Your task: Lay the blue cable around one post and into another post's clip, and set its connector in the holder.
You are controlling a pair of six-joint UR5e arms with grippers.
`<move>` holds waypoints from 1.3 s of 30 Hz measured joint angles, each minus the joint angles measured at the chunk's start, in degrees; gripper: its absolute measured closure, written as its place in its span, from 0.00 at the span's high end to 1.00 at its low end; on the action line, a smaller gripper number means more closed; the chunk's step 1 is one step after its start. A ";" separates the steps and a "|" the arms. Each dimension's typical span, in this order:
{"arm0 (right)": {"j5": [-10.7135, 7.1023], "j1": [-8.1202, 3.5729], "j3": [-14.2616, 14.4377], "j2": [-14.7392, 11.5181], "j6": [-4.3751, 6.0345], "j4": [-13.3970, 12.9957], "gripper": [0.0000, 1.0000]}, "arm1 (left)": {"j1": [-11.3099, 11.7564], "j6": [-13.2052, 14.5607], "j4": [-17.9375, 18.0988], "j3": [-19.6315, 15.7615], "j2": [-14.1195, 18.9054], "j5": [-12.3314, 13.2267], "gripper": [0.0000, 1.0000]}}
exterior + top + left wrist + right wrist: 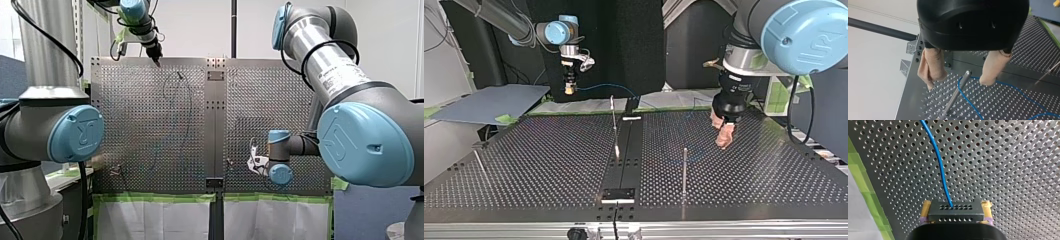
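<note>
1. Two beige-padded fingers [931, 66] of my left gripper [958, 82] stand apart, off to one side of a post [955, 95] near the table [1003, 105] edge. The blue cable [967, 98] curves around that post.
2. My right gripper [956, 212] clamps the black connector [955, 207] above the table near its green-taped edge [865, 182], and the cable runs ahead over bare perforated plate.
</note>
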 joint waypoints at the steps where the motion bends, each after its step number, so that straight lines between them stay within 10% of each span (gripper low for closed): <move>1: 0.00 0.00 0.00 0.00 0.00 0.00 0.00 | -0.03 -0.05 0.00 0.00 0.00 0.00 1.00; 24: 0.18 0.21 0.00 -0.51 -1.22 0.70 0.00 | -2.44 -2.51 5.34 -6.79 4.76 4.48 1.00; 39: 0.53 2.20 0.08 -5.88 -2.44 5.51 0.00 | -8.41 -8.18 13.51 -14.90 -2.19 4.20 1.00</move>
